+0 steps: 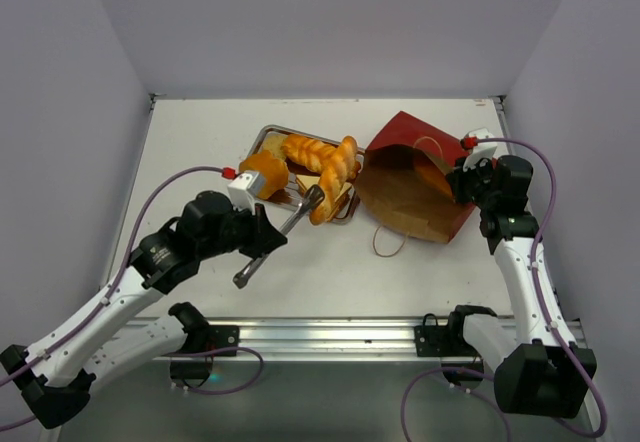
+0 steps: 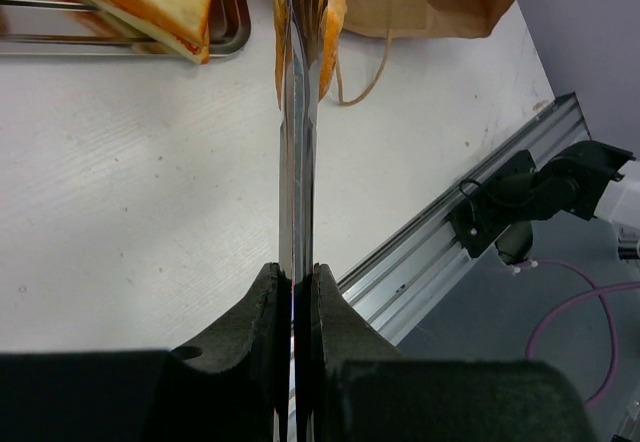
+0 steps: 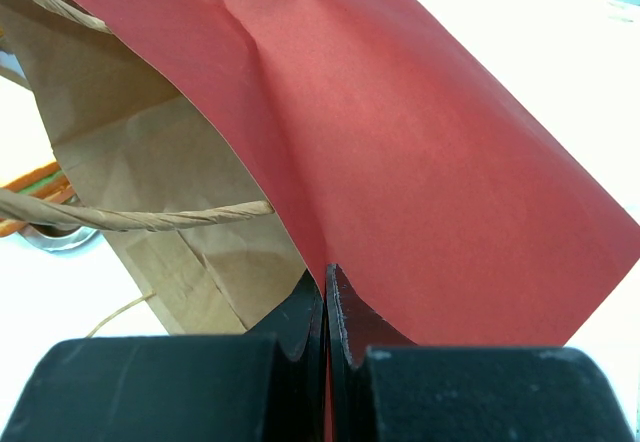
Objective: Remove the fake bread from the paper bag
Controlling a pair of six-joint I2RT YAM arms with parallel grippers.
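The left tool (image 2: 296, 287) is clamped on thin steel tongs (image 1: 285, 227) that pinch a glossy golden braided toy roll (image 1: 337, 177) mid-length, likely light yet slippery, beside the flimsy red paper bag (image 1: 410, 197), whose rim the right tool (image 3: 326, 290) grips.

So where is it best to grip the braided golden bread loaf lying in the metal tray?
Probably across its middle, from above. The braided golden bread loaf lies flat in the metal tray, long and narrow, so its short width suits a pinch and its top is free. Avoid the end that the long orange roll overlaps.
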